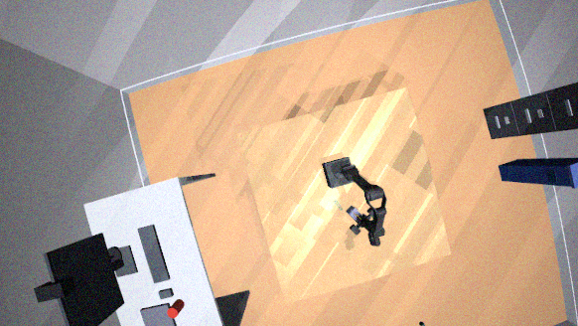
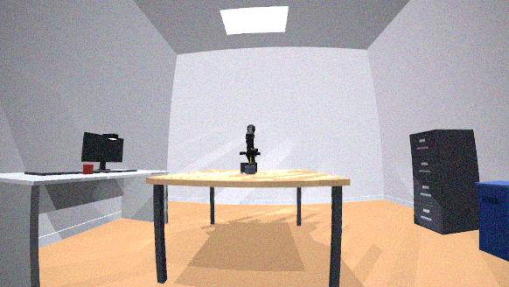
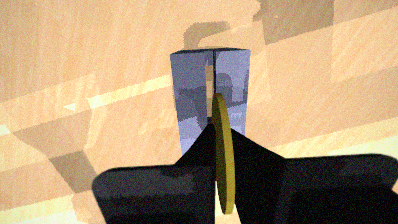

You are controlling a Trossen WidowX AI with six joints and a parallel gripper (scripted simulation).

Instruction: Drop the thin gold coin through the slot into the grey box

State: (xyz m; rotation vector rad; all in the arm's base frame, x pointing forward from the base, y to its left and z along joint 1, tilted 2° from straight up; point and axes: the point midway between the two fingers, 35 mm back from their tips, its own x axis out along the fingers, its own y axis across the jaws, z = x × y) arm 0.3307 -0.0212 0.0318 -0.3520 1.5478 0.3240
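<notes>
My gripper (image 3: 214,128) is clamped on the coin (image 3: 222,150), edge-on. It hangs above the box (image 3: 210,97), lined up with the slot (image 3: 209,80).

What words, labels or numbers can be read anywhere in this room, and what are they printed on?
None can be read.
Gold coin held in the gripper: its faces are seen edge-on, no marking visible.
Grey box with the slot: plain lid, no text.
Filing cabinet: small pale tabs on the drawers, too small and blurred to read.
Monitor and red cup on the white desk: no readable text.
Blue bin: a faint mark, unreadable.
</notes>
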